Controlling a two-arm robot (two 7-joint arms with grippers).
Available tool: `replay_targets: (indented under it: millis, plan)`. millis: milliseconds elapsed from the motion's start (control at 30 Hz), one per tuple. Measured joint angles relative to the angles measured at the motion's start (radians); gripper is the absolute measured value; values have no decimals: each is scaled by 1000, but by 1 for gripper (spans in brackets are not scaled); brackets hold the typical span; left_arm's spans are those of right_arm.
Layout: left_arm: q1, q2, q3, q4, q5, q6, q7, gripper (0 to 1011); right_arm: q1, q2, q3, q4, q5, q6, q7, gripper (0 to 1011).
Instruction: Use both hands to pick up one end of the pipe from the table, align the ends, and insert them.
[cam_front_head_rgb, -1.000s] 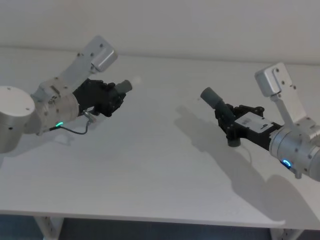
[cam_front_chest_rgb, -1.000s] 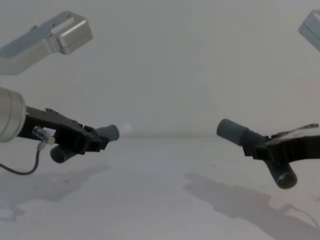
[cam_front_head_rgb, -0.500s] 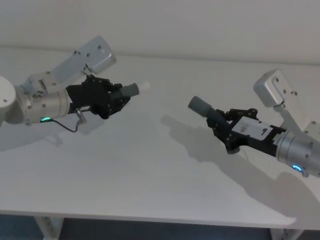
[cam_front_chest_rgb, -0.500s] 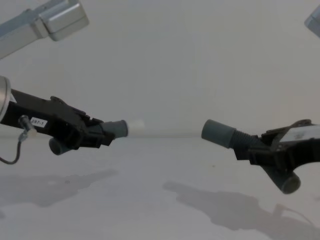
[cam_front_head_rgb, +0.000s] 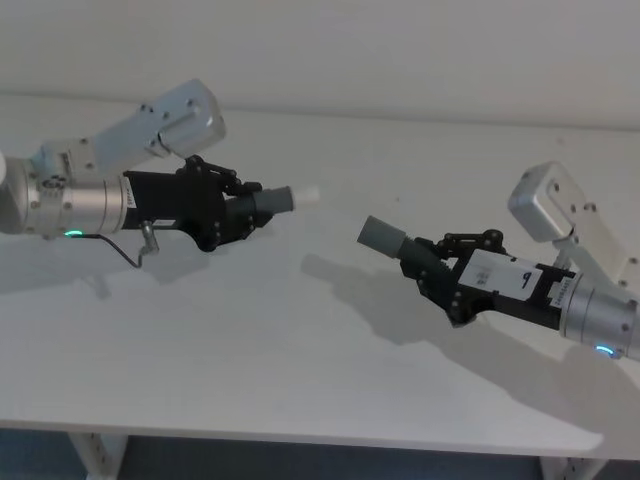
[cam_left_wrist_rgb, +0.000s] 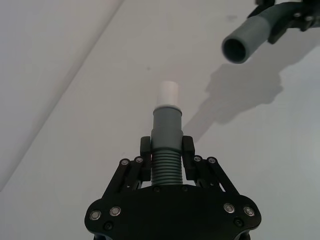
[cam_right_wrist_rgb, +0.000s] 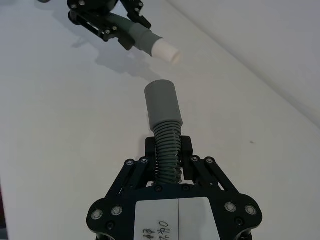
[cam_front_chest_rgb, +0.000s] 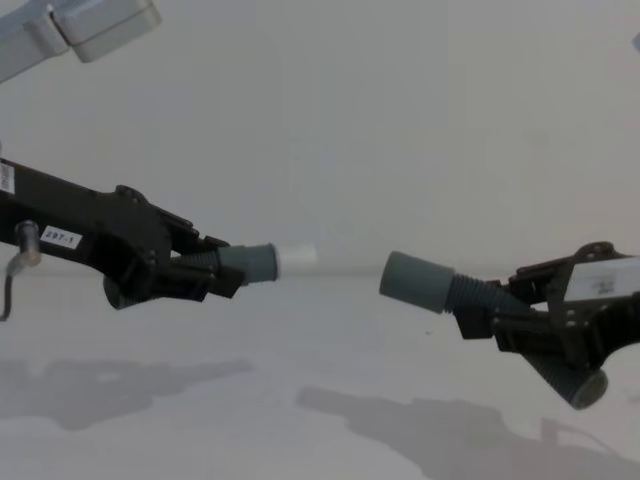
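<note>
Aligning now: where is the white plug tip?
In the head view the white plug tip is left of centre, on the pipe piece in the left gripper, facing, not touching, the grey socket collar in the right gripper.

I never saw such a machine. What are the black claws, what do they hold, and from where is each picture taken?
This is a robot with two arms, each ending in a black two-finger gripper. One camera looks down from its head, one across from its chest, one sits on each wrist. The left gripper is shut on a grey pipe piece with a white tip; the right gripper is shut on a piece with a wide socket. Both hang above the white table, ends apart.
</note>
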Motion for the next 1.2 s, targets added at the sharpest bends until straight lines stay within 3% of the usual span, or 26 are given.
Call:
replay_targets:
  millis: [567, 1200]
  plan:
    - [-46, 9, 38, 41, -39, -86, -127, 351, 6, 10, -22, -9, 15, -17, 9, 278]
    - [-63, 3, 60, 60, -69, -129, -164, 351, 4, 6, -47, -21, 24, -5, -20, 278]
